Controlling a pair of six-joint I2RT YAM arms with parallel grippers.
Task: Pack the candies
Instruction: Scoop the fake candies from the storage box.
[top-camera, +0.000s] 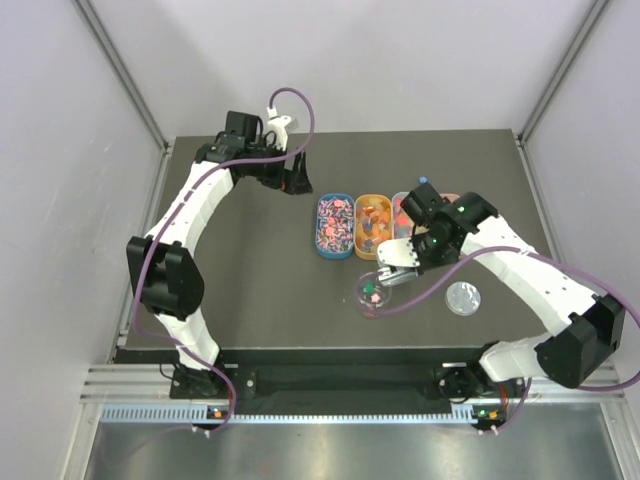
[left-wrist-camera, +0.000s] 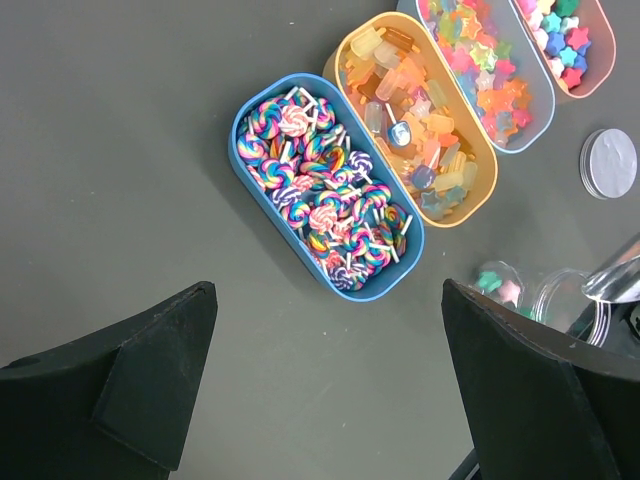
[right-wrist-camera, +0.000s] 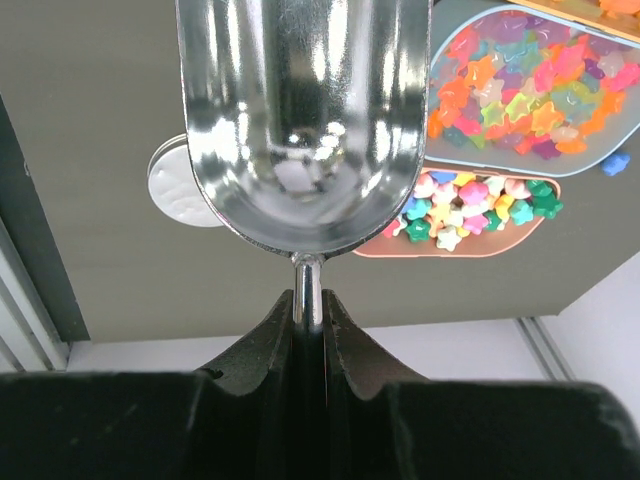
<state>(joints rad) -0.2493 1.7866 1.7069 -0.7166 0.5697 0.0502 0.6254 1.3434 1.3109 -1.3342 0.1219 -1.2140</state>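
The candies fill oval trays: swirl lollipop pieces in the blue tray (top-camera: 333, 226) (left-wrist-camera: 325, 185), pale gummies in the orange tray (top-camera: 372, 225) (left-wrist-camera: 415, 115), bright stars in the light blue tray (left-wrist-camera: 490, 70) (right-wrist-camera: 520, 85), pastel stars in the pink tray (left-wrist-camera: 565, 40) (right-wrist-camera: 470, 215). My right gripper (top-camera: 415, 250) (right-wrist-camera: 308, 300) is shut on the handle of the metal scoop (top-camera: 393, 272) (right-wrist-camera: 300, 120), whose bowl looks empty and hangs over a clear round jar (top-camera: 373, 293) (left-wrist-camera: 500, 285) holding a few candies. My left gripper (top-camera: 295, 180) (left-wrist-camera: 328, 300) stands open above bare table left of the trays.
A silver round lid (top-camera: 463, 297) (left-wrist-camera: 608, 162) (right-wrist-camera: 180, 190) lies on the dark table (top-camera: 250, 290) right of the jar. The trays stand side by side in a row at mid-table. A purple cable loops from each arm.
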